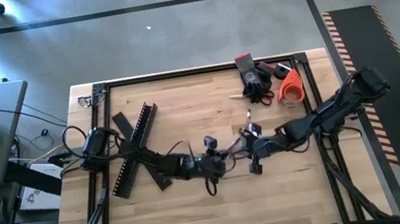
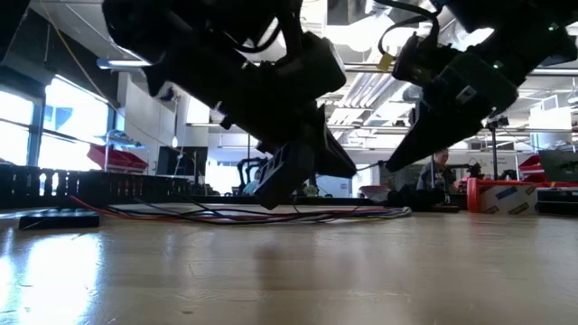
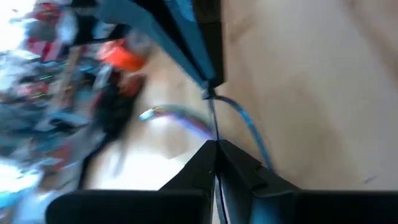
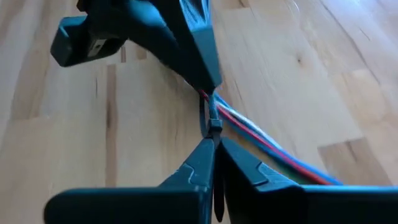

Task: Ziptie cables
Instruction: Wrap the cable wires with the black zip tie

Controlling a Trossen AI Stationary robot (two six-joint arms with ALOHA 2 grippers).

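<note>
No text, label, brand, number or sign can be read in any view. The orange roll at the far edge of the table carries dark print in the low view, but it is too small to make out.

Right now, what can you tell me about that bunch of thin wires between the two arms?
The cables are a loose bundle of thin, flexible wires, red, blue, white and dark, lying across the middle of the wooden table. A dark zip tie wraps them at one spot. The right tool is shut on the tie's head there, and the left tool is shut on the tie's tail. From table height the bundle trails flat along the wood.
</note>
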